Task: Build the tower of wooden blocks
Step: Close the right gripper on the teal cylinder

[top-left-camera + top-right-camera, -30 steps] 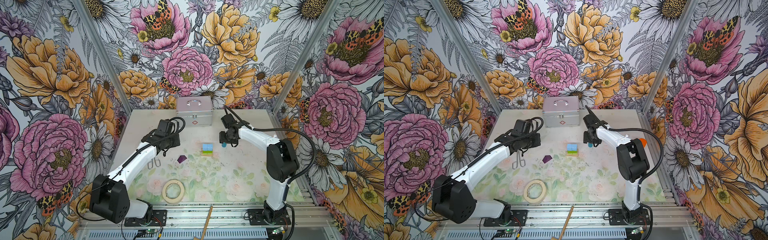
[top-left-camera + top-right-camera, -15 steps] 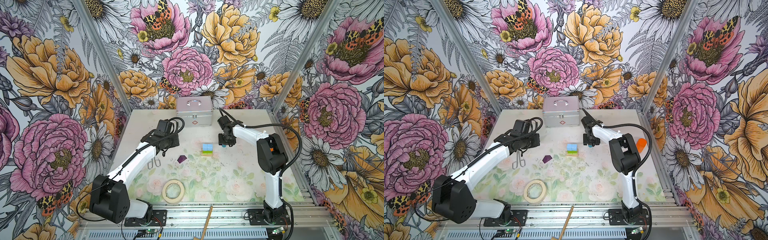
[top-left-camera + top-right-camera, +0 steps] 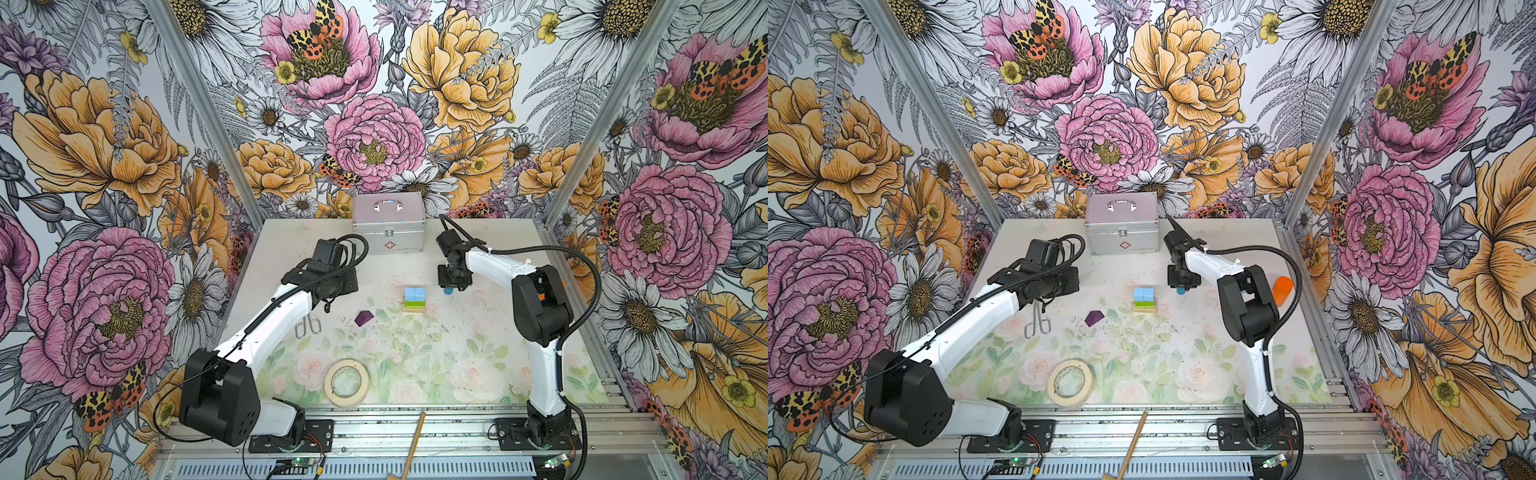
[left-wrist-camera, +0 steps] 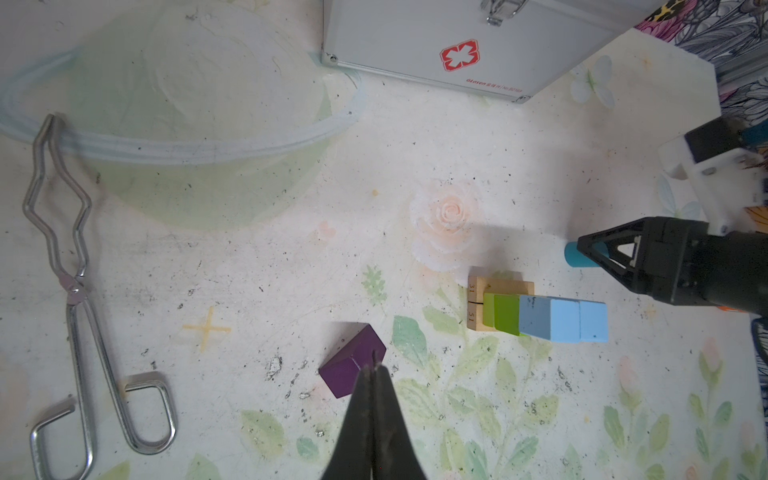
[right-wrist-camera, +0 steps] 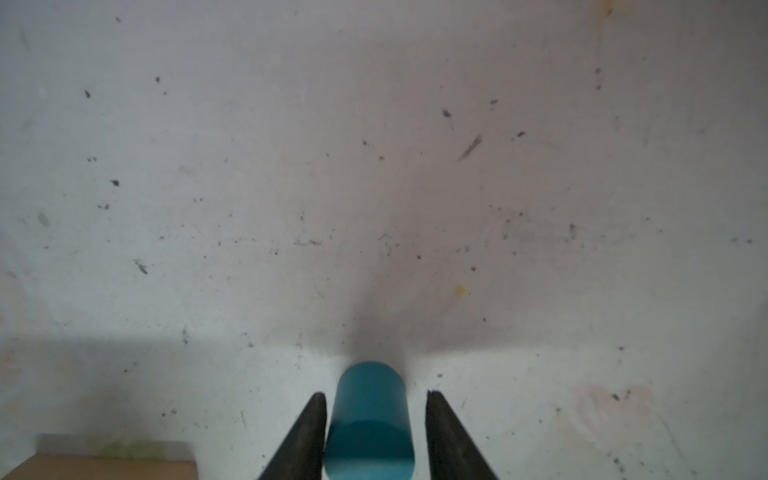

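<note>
A white tabletop with a faded flower print filled the lower middle of both top views. The white-and-black left arm reached in from the lower left, and the right arm bent in from the lower right. A silver metal case with a red cross stood at the table's far edge, just above the middle of the frame. A beige ring of tape lay flat near the bottom centre. Bare-metal wire tongs lay under the left arm, left of centre. In a top view, an orange cylindrical container stood at the right, partly behind the right arm.

The wood block tower stood near the middle of both top views. Two plain tan wooden bars lay side by side at the base, lime-green blocks sat on them, and two light-blue cubes were on top. A purple roof-shaped block lay on the table to the tower's lower left, apart from it. The left gripper hung above this block with its jaws pressed together, holding nothing.

A small teal wooden cylinder stood just right of the tower, not touching it. The right gripper straddled it with its jaws apart. One finger lay against the cylinder's side and a gap showed at the other.
</note>
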`<action>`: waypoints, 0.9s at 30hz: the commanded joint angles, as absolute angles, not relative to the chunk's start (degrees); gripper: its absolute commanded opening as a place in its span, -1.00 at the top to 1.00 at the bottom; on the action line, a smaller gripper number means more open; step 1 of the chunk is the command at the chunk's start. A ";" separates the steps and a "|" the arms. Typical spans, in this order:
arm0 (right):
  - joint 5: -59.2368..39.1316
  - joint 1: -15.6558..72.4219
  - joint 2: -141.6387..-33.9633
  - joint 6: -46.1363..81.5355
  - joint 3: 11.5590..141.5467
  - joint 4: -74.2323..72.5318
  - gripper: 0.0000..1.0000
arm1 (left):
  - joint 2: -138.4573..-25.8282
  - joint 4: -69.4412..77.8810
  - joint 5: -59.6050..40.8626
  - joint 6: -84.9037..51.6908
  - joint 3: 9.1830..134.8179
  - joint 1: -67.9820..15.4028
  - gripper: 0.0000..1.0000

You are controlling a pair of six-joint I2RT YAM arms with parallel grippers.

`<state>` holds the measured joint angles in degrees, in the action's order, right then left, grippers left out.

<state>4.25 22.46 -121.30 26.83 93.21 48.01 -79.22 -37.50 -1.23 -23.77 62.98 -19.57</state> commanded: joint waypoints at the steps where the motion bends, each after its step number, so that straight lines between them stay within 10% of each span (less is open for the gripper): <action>1: 3.64 22.31 -122.69 26.32 94.66 48.25 0.23 | -79.54 -37.21 -0.95 -22.97 62.75 -19.07 0.96; 27: 2.87 22.33 -122.61 26.81 93.26 48.25 0.25 | -79.63 -37.18 -1.05 -23.03 62.67 -19.07 0.96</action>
